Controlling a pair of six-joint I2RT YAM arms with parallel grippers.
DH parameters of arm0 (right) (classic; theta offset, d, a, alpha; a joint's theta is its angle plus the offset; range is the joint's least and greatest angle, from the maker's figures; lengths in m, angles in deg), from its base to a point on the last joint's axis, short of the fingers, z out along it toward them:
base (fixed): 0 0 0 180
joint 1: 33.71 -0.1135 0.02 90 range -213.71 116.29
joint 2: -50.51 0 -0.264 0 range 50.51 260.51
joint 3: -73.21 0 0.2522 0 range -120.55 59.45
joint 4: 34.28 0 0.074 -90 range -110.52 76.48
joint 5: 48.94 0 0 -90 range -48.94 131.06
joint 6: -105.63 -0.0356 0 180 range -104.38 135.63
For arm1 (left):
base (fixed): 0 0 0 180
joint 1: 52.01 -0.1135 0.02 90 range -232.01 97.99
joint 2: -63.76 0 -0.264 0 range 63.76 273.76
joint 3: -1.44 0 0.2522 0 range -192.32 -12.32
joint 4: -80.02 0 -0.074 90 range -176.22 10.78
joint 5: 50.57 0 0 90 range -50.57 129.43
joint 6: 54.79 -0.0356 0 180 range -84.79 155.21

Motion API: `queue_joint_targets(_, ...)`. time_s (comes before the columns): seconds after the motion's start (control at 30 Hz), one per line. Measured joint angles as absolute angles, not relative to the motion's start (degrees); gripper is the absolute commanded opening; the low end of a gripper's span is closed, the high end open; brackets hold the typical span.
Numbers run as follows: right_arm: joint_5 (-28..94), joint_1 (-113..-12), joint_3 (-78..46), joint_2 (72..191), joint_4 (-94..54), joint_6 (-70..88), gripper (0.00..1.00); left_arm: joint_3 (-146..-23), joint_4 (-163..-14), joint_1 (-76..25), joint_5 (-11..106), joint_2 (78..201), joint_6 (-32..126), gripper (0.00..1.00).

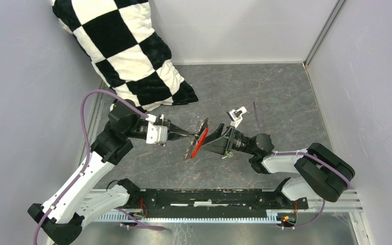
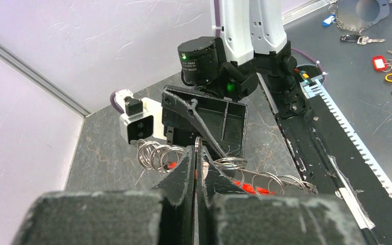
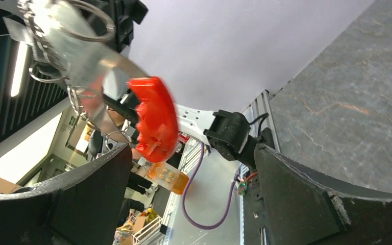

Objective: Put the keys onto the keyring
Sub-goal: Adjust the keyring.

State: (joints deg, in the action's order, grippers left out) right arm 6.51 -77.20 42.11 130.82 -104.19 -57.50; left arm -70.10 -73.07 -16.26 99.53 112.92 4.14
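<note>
The keyring is a chain of thin silvery rings (image 1: 203, 124) joined to a flat red tag (image 1: 199, 143), and it hangs in the air between the two arms. My left gripper (image 1: 194, 134) is shut on one of its rings (image 2: 198, 145), with more rings (image 2: 152, 154) and the red tag (image 2: 258, 189) spread to either side of the fingertips. My right gripper (image 1: 216, 138) is open just right of the tag and holds nothing. In the right wrist view the blurred red tag (image 3: 155, 120) and rings (image 3: 64, 28) hang above the left finger (image 3: 61, 204). I cannot make out any keys on the ring.
A black-and-white checked cushion (image 1: 127, 51) lies at the back left. Grey walls (image 1: 367, 66) close in the dark stone table (image 1: 286, 97). A black rail (image 1: 209, 196) runs along the near edge. Several loose keys and coloured tags (image 2: 383, 61) lie beyond that rail.
</note>
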Motion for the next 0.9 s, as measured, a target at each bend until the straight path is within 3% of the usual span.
queue_joint_targets(0.9,11.19,-80.58,34.85,129.82,-105.37,-53.32,0.68,-70.1,-76.55,-16.24,99.53,113.43,9.28,0.02)
